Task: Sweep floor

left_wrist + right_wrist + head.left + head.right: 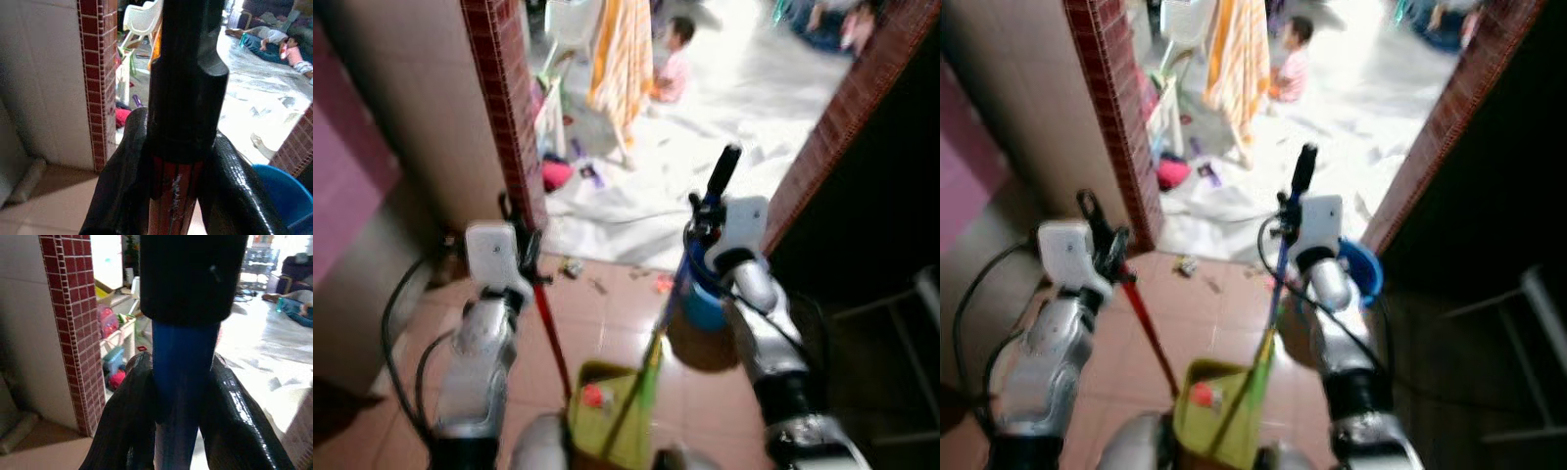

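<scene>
My left gripper [524,247] is shut on a red handle [551,333] with a black grip; the left wrist view has both fingers [122,186] pressed against it. The red handle slants down to a yellow-green dustpan [607,411] near my feet, which holds a small red scrap. My right gripper [705,233] is shut on the broom handle [183,367], blue where it is held, green lower down [651,362] and capped in black. The lower end of the broom is at the dustpan's right edge. Small bits of litter [573,266] lie on the pink tiles ahead.
A red brick pillar [504,108] stands ahead on the left and a brick wall [842,127] on the right, with a doorway between them. A blue bucket [1363,269] sits by my right arm. Beyond the doorway are white sheeting, an orange cloth [622,59], a white chair and a seated child [674,59].
</scene>
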You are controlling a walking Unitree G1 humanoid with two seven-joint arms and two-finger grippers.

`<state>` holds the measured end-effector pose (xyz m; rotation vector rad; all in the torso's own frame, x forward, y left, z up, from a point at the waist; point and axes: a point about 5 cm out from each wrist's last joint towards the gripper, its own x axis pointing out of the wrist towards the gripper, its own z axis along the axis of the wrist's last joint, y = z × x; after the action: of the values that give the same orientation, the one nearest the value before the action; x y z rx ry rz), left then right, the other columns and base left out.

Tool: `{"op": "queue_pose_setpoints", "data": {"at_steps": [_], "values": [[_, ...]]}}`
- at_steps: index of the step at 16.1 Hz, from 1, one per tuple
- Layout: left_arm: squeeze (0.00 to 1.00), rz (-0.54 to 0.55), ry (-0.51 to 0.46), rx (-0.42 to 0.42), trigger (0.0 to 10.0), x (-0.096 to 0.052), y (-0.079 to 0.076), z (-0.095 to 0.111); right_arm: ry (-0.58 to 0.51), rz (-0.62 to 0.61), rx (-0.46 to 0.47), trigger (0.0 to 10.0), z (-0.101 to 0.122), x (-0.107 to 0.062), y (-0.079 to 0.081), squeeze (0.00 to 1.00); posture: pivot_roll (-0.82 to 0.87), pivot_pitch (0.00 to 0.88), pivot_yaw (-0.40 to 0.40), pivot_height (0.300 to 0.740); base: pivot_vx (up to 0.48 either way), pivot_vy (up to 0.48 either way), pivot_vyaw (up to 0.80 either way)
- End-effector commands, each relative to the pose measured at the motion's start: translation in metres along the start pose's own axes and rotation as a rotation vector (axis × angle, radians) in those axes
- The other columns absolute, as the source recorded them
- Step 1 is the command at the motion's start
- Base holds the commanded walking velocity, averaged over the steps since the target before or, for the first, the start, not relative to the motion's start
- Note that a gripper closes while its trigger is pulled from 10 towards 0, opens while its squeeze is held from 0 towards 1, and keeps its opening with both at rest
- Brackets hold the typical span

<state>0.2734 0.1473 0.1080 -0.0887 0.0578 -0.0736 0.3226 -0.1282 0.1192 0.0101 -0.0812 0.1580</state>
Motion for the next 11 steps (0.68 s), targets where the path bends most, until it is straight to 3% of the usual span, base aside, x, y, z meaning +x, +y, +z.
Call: {"op": "queue_pose_setpoints", "data": {"at_steps": [1,4,11], "values": [[0.00,-0.031,-0.075,-0.017,10.0,0.0050,-0.0064,0.0176,-0.013,-0.004,0.008,10.0,0.0046,0.0023,-0.0007,0.00,0.00,0.000,-0.054,0.740,0.000,0.000,0.00],[0.00,-0.024,-0.076,-0.029,10.0,0.0061,-0.0048,0.0200,-0.009,-0.004,0.008,10.0,0.0034,0.0018,-0.0003,0.00,0.00,0.000,-0.052,0.740,0.000,0.000,0.00],[0.00,-0.028,-0.082,-0.041,10.0,0.0117,-0.0033,0.0261,-0.006,0.000,0.007,10.0,0.0031,0.0019,-0.0003,0.00,0.00,0.000,-0.051,0.740,0.000,0.473,-0.74]]}}
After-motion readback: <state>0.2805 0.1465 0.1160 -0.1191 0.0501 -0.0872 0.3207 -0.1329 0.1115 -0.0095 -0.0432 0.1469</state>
